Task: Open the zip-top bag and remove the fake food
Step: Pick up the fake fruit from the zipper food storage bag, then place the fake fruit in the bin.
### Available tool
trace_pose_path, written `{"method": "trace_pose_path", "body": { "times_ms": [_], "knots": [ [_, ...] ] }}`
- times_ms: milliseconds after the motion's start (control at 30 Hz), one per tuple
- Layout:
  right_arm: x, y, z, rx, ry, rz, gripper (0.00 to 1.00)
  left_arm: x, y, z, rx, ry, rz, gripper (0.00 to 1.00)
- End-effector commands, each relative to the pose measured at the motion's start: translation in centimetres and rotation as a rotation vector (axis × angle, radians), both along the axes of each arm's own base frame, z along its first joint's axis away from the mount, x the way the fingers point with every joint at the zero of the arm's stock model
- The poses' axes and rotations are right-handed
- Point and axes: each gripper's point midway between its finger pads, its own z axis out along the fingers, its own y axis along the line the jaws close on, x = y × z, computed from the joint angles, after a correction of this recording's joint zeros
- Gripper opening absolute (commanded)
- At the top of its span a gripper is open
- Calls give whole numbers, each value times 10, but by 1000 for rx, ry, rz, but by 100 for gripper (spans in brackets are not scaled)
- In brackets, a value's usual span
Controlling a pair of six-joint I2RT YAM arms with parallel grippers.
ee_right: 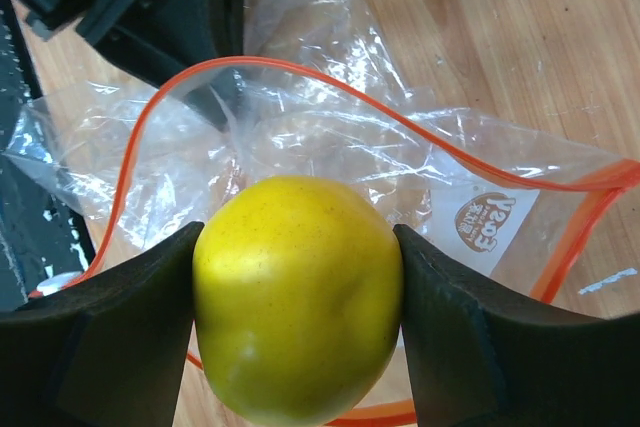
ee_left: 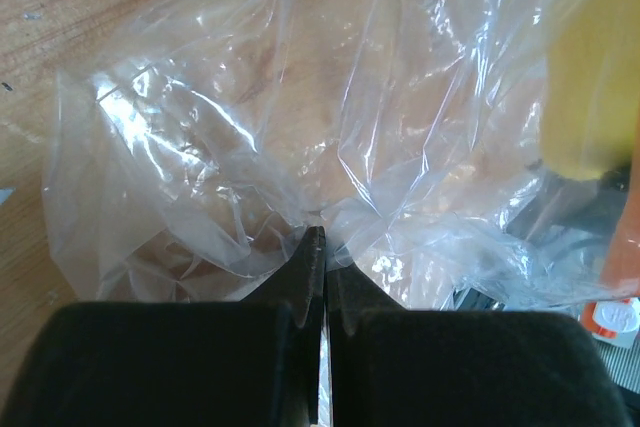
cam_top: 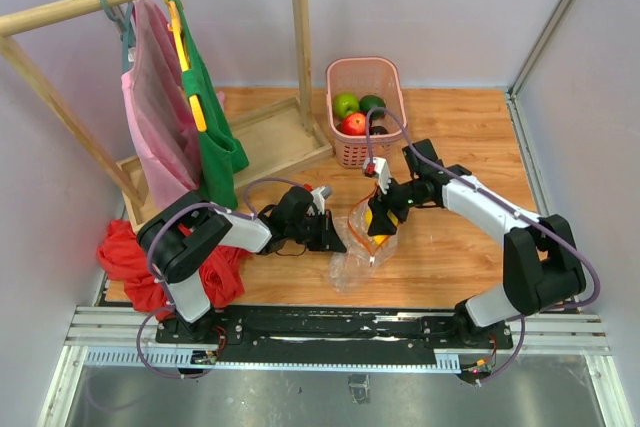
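At the middle of the tabletop (cam_top: 470, 127), just ahead of the arms' bases, we find the zip-top bag (cam_top: 352, 252) lying crumpled. Its orange-red zip strip (ee_right: 300, 69) is parted into a wide loop, so the mouth stands open. Within that loop sits a yellow fruit (ee_right: 298, 297), and the right jaws are clamped on it, one pad against each flank. We cannot tell whether the fruit is fully clear of the film. The right wrist view shows the strip running above and below it, which places it at the mouth. No other piece shows through the clear plastic in the left wrist view.

The left jaws are closed together on a fold of the bag's film, on the side away from the right arm (cam_top: 480, 205). We judge this hold to be an anchor. It keeps the bag down on the tabletop so that the film does not ride up with the fruit as it is drawn out.

Beyond the bag stands the pink basket (cam_top: 352, 153), holding more of the fake food (cam_top: 354, 124): light green, dark green and red pieces. We judge it the likely destination for the fruit. The main risk is film clinging to the glossy surface and lifting with it.
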Motion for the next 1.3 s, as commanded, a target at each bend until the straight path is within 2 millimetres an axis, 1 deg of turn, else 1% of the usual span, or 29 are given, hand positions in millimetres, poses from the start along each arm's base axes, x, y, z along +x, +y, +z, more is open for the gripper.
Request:
{"method": "trace_pose_path", "body": {
  "times_ms": [0, 100, 233, 333, 400, 500, 667, 767, 833, 967, 1067, 1100, 1267],
  "knots": [
    [-7, -2, 12, 89, 53, -36, 26, -15, 26, -35, 136, 82, 23, 0],
    [8, -6, 14, 95, 78, -132, 24, -14, 25, -32, 130, 77, 17, 0],
    [22, -4, 16, 129, 161, -223, 21, -11, 20, -25, 121, 67, 10, 0],
    [26, -1, 19, 180, 232, -253, 21, -7, 18, -20, 116, 54, 10, 0],
    [25, 2, 24, 227, 275, -246, 20, -7, 18, -18, 117, 51, 13, 0],
    [24, 2, 37, 287, 304, -233, 20, -10, 21, -22, 122, 62, 19, 0],
    [23, -7, 64, 363, 308, -225, 20, -15, 25, -29, 114, 94, 35, 0],
    [26, -12, 83, 404, 292, -223, 20, -11, 26, -28, 116, 86, 44, 0],
    [32, -15, 100, 431, 266, -218, 20, -6, 28, -25, 123, 71, 56, 0],
    [56, -19, 137, 458, 159, -221, 20, 3, 29, -18, 139, 28, 58, 0],
    [82, -23, 159, 451, 78, -244, 20, 8, 30, -12, 149, -4, 64, 0],
    [94, -25, 168, 447, 46, -260, 20, 10, 31, -11, 155, -14, 71, 0],
    [138, -26, 195, 460, -41, -318, 20, 16, 37, 0, 186, -67, 78, 0]
  ]
}}
